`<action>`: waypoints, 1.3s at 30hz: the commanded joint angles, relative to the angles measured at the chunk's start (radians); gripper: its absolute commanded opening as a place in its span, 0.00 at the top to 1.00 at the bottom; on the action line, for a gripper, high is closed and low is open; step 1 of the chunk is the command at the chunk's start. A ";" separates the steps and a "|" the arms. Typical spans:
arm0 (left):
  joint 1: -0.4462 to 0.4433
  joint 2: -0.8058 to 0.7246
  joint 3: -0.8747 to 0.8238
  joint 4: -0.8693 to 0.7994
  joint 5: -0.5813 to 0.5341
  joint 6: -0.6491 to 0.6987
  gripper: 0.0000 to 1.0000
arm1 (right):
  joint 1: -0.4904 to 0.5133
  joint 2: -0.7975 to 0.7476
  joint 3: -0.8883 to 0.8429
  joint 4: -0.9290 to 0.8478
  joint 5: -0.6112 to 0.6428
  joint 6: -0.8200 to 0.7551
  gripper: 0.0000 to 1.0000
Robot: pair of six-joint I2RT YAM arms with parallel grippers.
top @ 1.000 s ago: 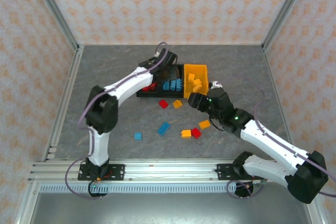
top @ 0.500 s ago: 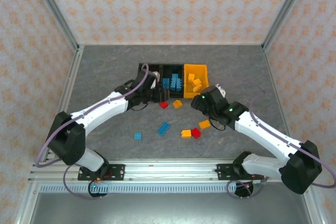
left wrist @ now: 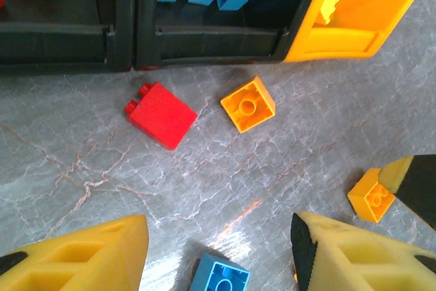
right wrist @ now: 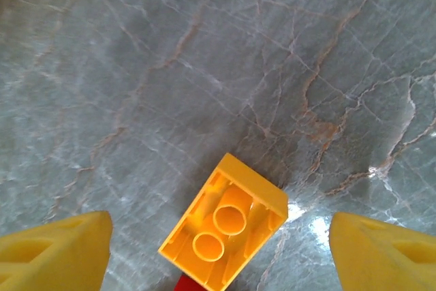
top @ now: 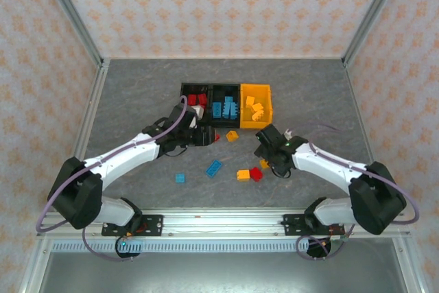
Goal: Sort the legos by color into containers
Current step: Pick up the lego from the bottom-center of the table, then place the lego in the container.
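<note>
While the three joined containers (left wrist: 204,39) sit at the far middle of the desk (top: 137,101), holding legos (top: 225,108) grouped by colour, the left fingers (left wrist: 75,253) hang wide apart and empty, just left of a loose red brick (left wrist: 161,114) and an orange brick (left wrist: 248,103) near the bins. The right fingers (right wrist: 54,253) stand spread, gripping nothing, either side of an upturned orange-yellow brick (right wrist: 223,231) on the desk.
</note>
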 commanded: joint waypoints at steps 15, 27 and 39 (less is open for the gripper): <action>-0.007 -0.007 -0.068 0.083 0.002 -0.080 0.41 | -0.014 0.107 0.020 0.031 0.023 0.016 0.52; -0.007 -0.016 -0.050 0.073 -0.019 -0.079 0.41 | -0.048 0.028 0.170 -0.042 0.097 -0.081 0.62; -0.007 -0.096 -0.067 0.056 -0.047 -0.117 0.42 | -0.190 0.220 0.534 -0.029 0.106 -0.316 0.62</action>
